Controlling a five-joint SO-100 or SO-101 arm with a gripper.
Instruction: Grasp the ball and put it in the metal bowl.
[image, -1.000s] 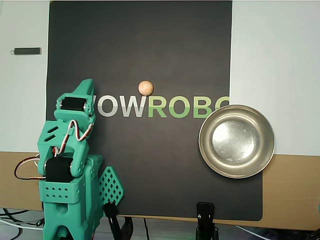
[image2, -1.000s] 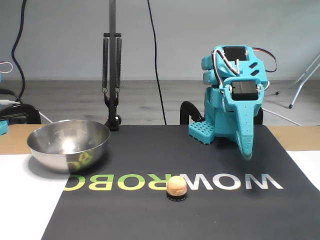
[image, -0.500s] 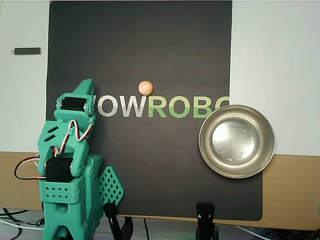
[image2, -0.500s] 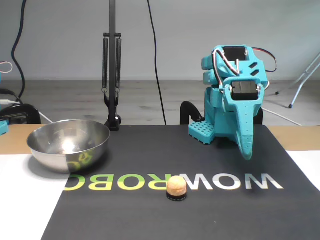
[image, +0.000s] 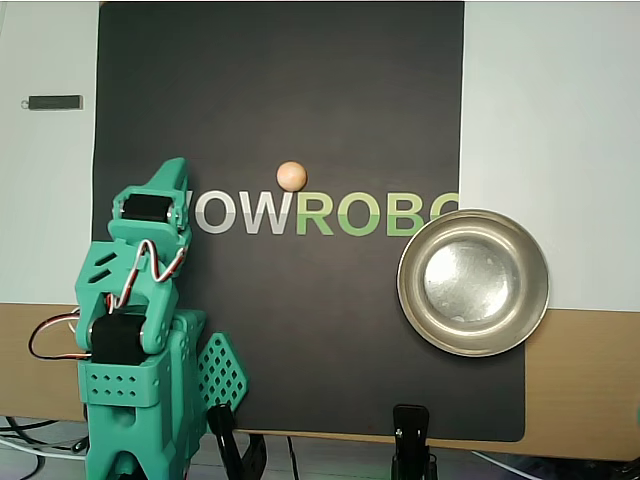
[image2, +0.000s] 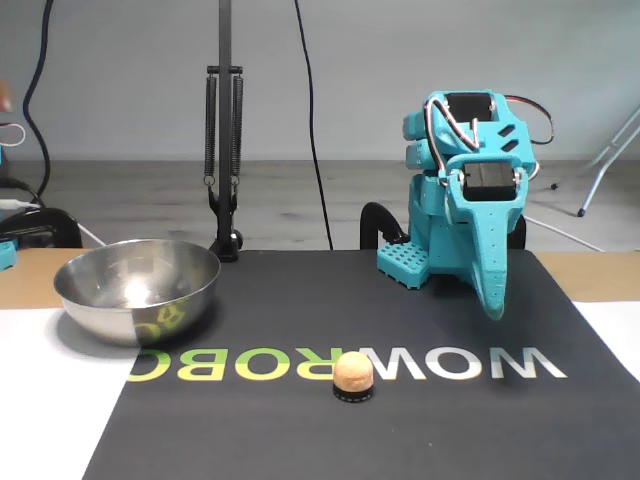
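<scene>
The ball (image: 291, 176) sits on a small black base on the dark mat (image: 280, 330) just above the printed lettering (image: 320, 213) in the overhead view, touching the top of the "W", while the metal bowl (image: 474, 282) lies empty at the lettering's far right end, over the mat's edge. The pincer (image: 170, 185) is folded back at the lettering's left end, holding nothing, and its jaws look closed (though neither view shows the tips clearly). A good reach would likely open wide, descend straight over the ball, and close gently so the smooth sphere does not squirt away across the tabletop (image: 560, 120).
</scene>
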